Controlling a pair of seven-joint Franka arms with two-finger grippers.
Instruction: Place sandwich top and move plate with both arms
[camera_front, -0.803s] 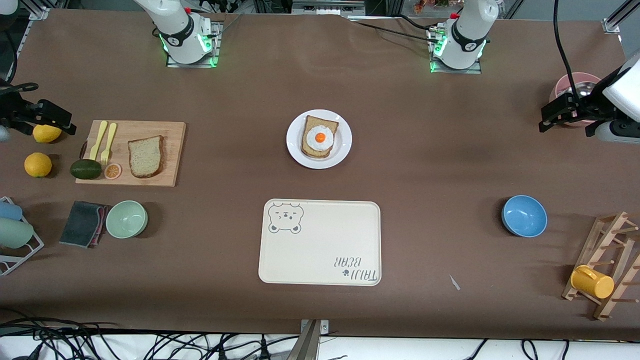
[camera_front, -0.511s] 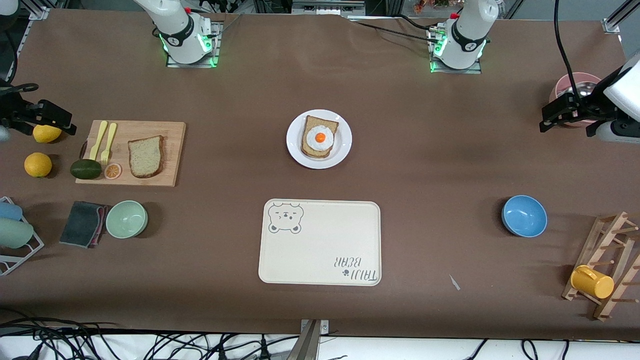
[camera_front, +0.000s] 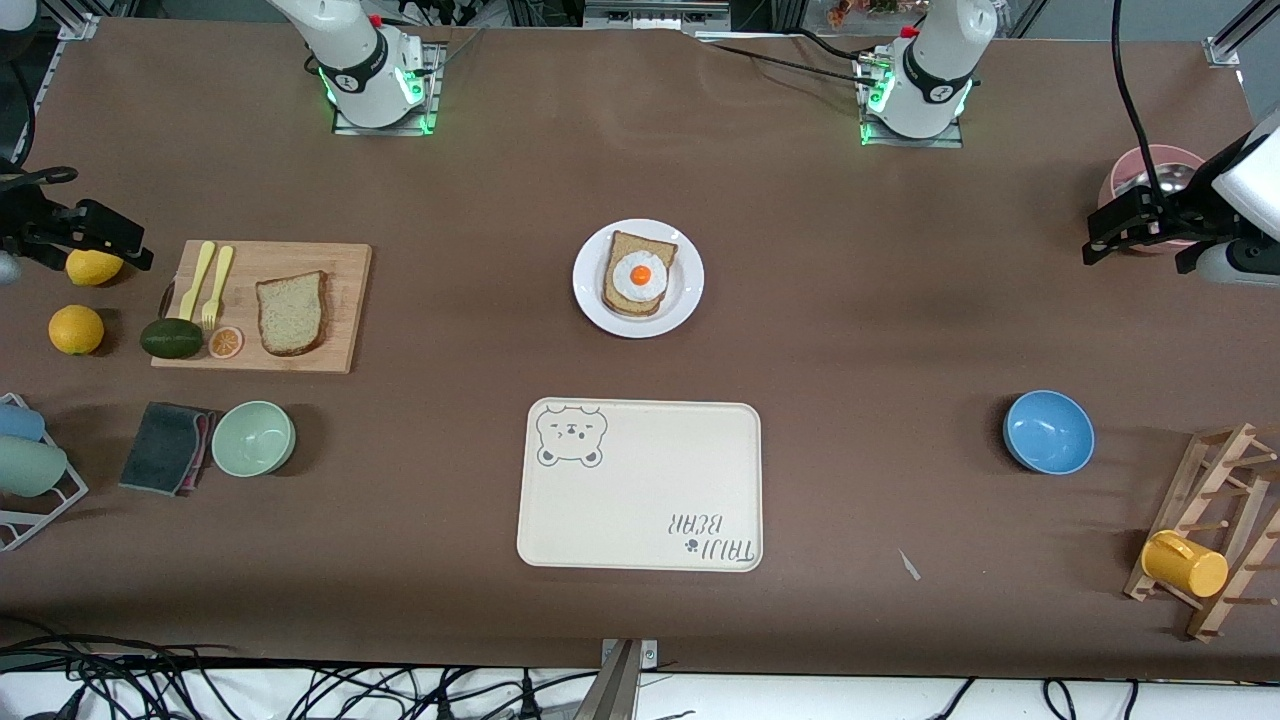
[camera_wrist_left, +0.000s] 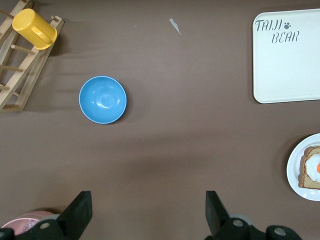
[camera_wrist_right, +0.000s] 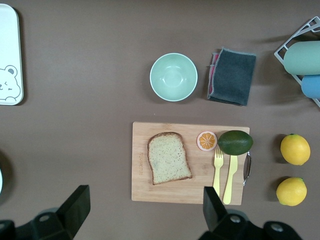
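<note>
The sandwich top (camera_front: 290, 314) lies flat on a wooden cutting board (camera_front: 340, 290) toward the right arm's end of the table; it also shows in the right wrist view (camera_wrist_right: 168, 157). The white plate (camera_front: 688, 300) sits mid-table and bears a bread slice with a fried egg (camera_front: 640, 276). Its edge shows in the left wrist view (camera_wrist_left: 295, 167). My right gripper (camera_front: 120, 240) hangs open and empty in the air beside the board, over the lemons (camera_wrist_right: 145, 207). My left gripper (camera_front: 1105, 235) hangs open and empty over the table by a pink bowl (camera_wrist_left: 147, 212).
The cream bear tray (camera_front: 640, 485) lies nearer the camera than the plate. A fork, a knife (camera_front: 208, 280), an avocado (camera_front: 171, 338) and an orange slice (camera_front: 225, 342) share the board. Lemons (camera_front: 76, 329), a green bowl (camera_front: 253, 438), a dark cloth (camera_front: 165, 447), a blue bowl (camera_front: 1048, 431), a pink bowl (camera_front: 1150, 175) and a wooden rack with a yellow cup (camera_front: 1184, 564) stand around.
My left gripper has barely moved. The right gripper has barely moved. Nothing on the table has moved.
</note>
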